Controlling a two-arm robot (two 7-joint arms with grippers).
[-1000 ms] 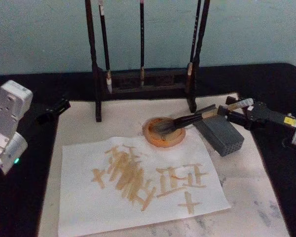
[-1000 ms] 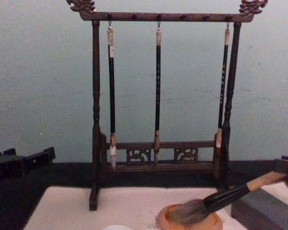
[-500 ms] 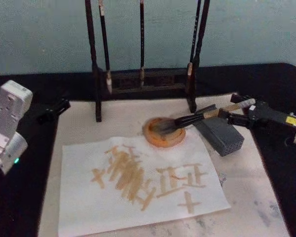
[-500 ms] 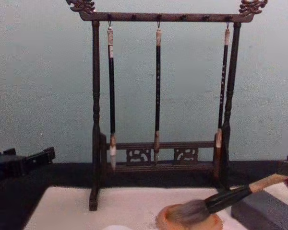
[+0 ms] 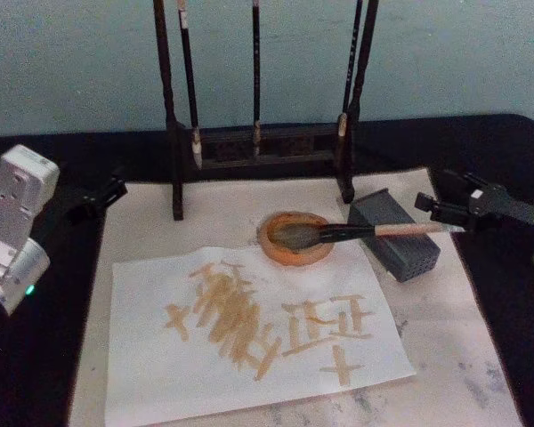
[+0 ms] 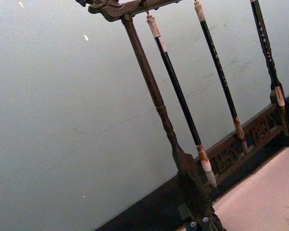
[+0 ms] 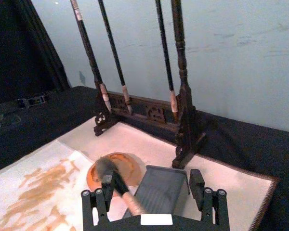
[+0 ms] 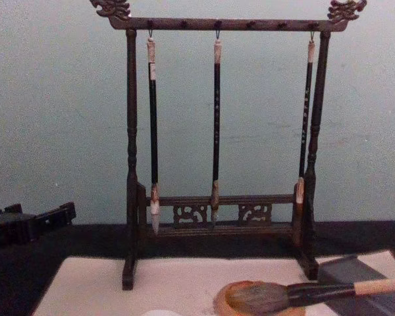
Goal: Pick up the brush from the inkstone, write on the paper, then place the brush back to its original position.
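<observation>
Brush (image 5: 365,232): grey-brown bristles in orange inkstone (image 5: 289,253), tan handle.

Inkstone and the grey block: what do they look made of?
The inkstone: looks like glazed ceramic or polished stone, going by its orange-brown colour and smooth raised rim; can't tell which. The grey block: probably stone or cast material, given its matte grey faces, crisp edges and speckled end.
</observation>
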